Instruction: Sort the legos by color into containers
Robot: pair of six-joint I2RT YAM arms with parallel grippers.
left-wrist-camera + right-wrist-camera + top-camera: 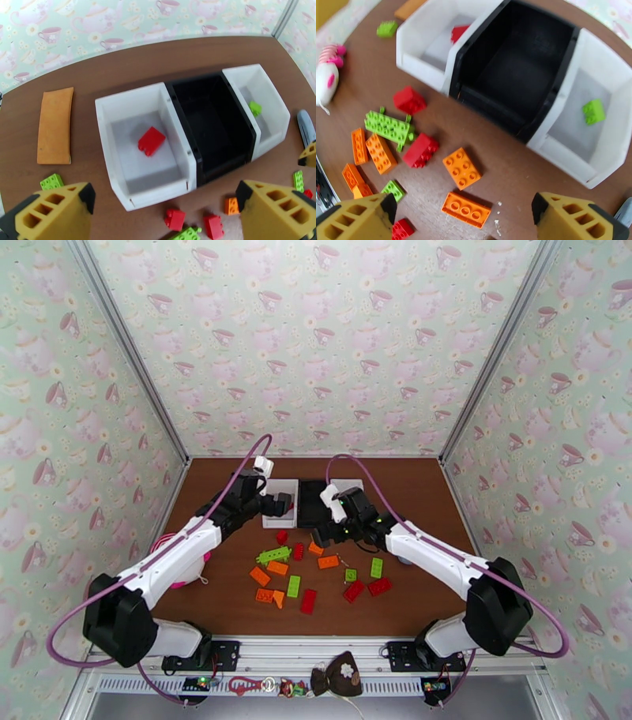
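Yellow ribbed fingertips [572, 217] sit closest in both wrist views, black-tipped with cut-out sides. Left gripper [162, 215] is spread wide and empty, hanging over the front lip of the left white bin [103, 130]. One red brick [151, 141] lies on that bin's floor. Right gripper [464, 219] is also wide apart and empty, low over the table [513, 169] in front of the black bin [521, 67].

Bins touch side by side: white, black, white. They're thin-walled, smooth moulded plastic with open tops. Black one looks bare inside. Right white bin [572, 134] holds one lime brick [593, 111].

Loose legos [316, 575] are scattered on the brown table on the near side of the bins: glossy, hard, studded plastic in red, orange and lime.

Key relation: long orange brick [466, 210] lies just ahead of my right gripper, between the fingers. Its long axis runs nearly along the finger-to-finger line, so I'd guess a wrist turn is needed to pinch across the short side. Squarer orange brick [461, 168] lies just beyond it, toward the black bin. Right arm is nearer to both; black bin is the likely target. Two red table bricks [175, 219] under the left gripper suit the left arm.

Orange card [55, 126] and striped plush toy [328, 75] lie off to the left and aren't part of the sort.
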